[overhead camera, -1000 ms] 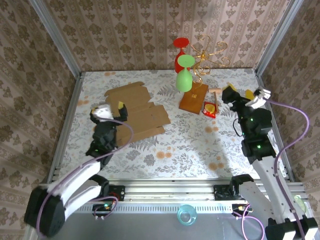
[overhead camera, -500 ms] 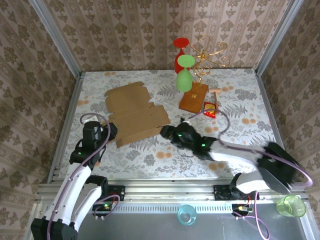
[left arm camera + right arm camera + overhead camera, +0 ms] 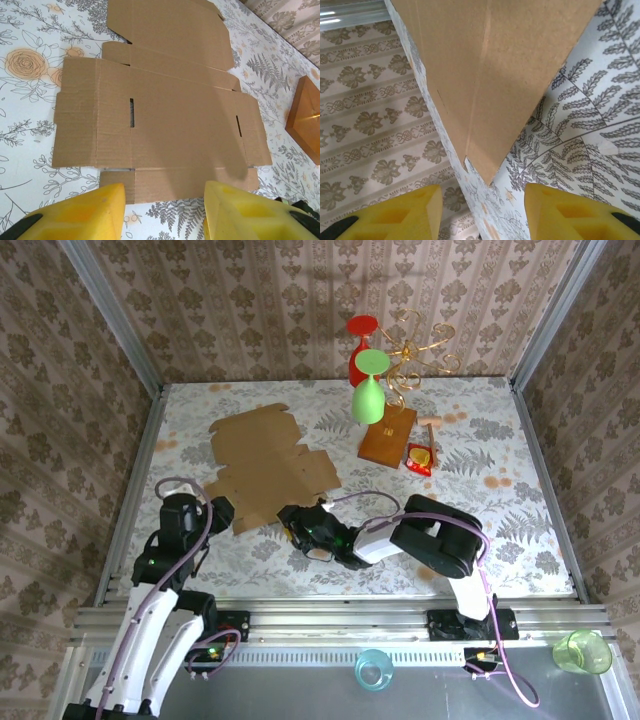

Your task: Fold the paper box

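Lt-brown corrugated paper box, flat die-cut sheet w/ creases.

My right gripper low in frame, yellow fingers parted, plain light-brown cardboard paper box corner pointing down just ahead, fern-print table cover underneath

The paper box is matt light-brown cardboard, faintly ribbed, with creased fold lines. Under it the table has a smooth, matt flower-printed cover. Right of the box, the wooden block is reddish-brown with a soft sheen.
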`<action>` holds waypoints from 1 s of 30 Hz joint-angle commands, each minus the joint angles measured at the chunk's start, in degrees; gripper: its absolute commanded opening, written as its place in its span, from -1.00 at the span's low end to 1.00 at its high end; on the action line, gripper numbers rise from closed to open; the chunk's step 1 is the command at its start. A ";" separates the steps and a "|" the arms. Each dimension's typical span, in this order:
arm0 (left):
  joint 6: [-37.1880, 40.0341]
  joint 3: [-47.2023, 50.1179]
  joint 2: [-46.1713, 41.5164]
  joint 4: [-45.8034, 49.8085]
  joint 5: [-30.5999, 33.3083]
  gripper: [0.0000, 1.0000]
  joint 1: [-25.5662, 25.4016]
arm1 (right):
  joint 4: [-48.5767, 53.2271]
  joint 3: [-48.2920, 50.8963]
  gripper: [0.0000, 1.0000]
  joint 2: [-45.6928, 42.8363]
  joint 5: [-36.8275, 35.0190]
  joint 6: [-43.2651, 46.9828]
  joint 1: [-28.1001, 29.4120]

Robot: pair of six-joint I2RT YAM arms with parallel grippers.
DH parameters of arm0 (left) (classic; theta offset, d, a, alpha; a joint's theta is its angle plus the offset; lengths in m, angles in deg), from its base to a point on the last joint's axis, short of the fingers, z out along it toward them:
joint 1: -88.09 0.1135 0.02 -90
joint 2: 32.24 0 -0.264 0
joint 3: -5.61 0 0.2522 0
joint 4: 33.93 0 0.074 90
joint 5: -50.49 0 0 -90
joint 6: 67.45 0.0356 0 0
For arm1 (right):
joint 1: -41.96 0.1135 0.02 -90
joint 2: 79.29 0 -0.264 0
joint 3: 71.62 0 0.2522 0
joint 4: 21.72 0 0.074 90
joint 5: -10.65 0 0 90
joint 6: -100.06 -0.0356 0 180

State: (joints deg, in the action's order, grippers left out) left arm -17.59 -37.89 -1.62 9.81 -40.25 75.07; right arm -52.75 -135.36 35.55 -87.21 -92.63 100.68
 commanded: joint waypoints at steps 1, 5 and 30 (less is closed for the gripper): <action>-0.53 -0.23 -1.38 2.26 -0.88 -0.09 0.49 | 2.06 -1.47 -0.12 2.03 -4.16 -3.59 -0.27; -0.88 -0.80 -1.69 2.54 -0.87 -0.11 0.41 | 10.32 -3.69 -0.19 0.96 -5.32 -3.14 -0.40; -1.73 -2.26 -1.74 2.19 -2.08 -0.22 0.10 | 14.80 -10.51 -1.00 3.21 -9.95 1.81 -3.57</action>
State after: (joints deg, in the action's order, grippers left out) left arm -18.42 -38.24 -2.74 11.18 -41.32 75.05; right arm -37.52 -145.45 38.57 -92.74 -92.52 97.27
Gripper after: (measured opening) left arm 0.391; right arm 0.037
